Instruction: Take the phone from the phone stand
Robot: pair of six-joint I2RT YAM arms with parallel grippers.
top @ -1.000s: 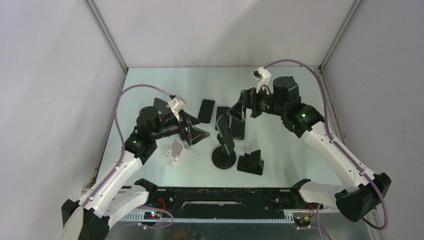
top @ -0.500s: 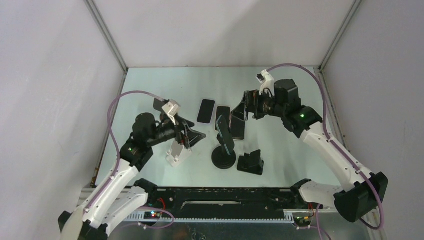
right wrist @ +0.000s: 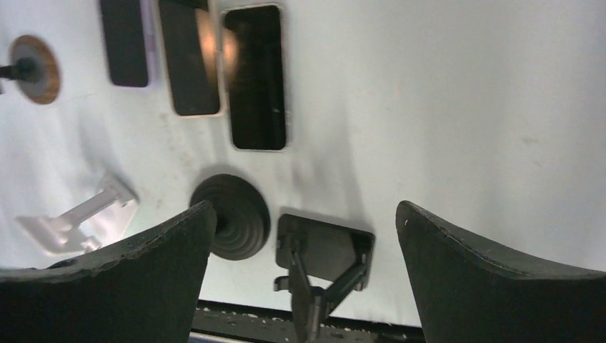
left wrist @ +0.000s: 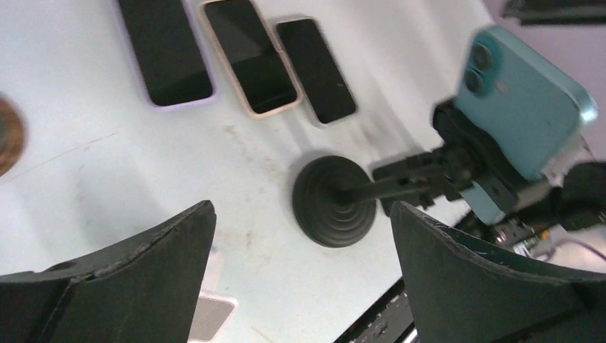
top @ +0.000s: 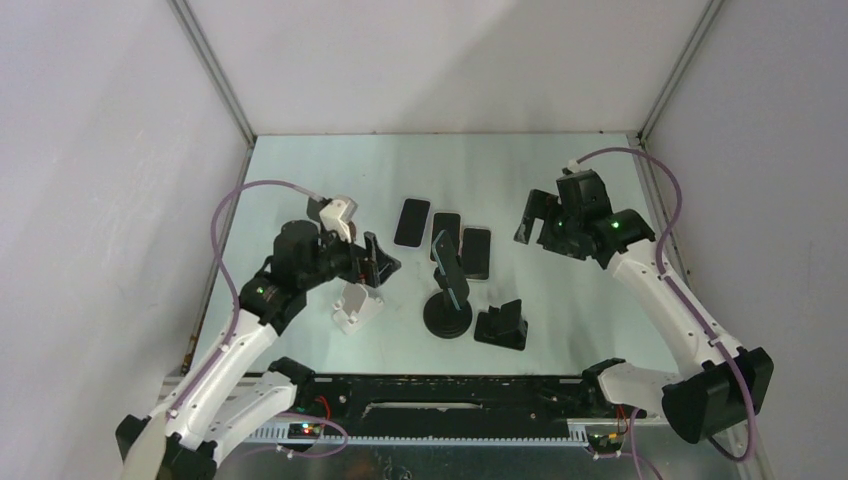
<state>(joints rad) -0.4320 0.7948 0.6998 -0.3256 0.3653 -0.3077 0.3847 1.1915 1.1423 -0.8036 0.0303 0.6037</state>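
Note:
A teal phone (top: 447, 268) sits clamped in a black stand with a round base (top: 447, 318) at the table's middle. In the left wrist view the phone (left wrist: 525, 114) is at the right on the stand's arm, above the base (left wrist: 334, 201). My left gripper (top: 378, 262) is open and empty, left of the stand and apart from it; in its wrist view (left wrist: 301, 214) the base lies between the fingers. My right gripper (top: 528, 222) is open and empty, to the right of the flat phones. Its wrist view (right wrist: 306, 211) shows the base (right wrist: 232, 214); the teal phone is hidden there.
Three dark phones (top: 411, 221) (top: 445, 230) (top: 476, 252) lie flat side by side behind the stand. A white phone stand (top: 355, 305) lies left of the base. A black folding stand (top: 501, 325) sits right of it. A wooden disc (right wrist: 32, 61) is at the far left.
My right gripper has drawn back to the right, off the rightmost flat phone, which now lies uncovered. My left gripper has shifted slightly and still hovers left of the stand.

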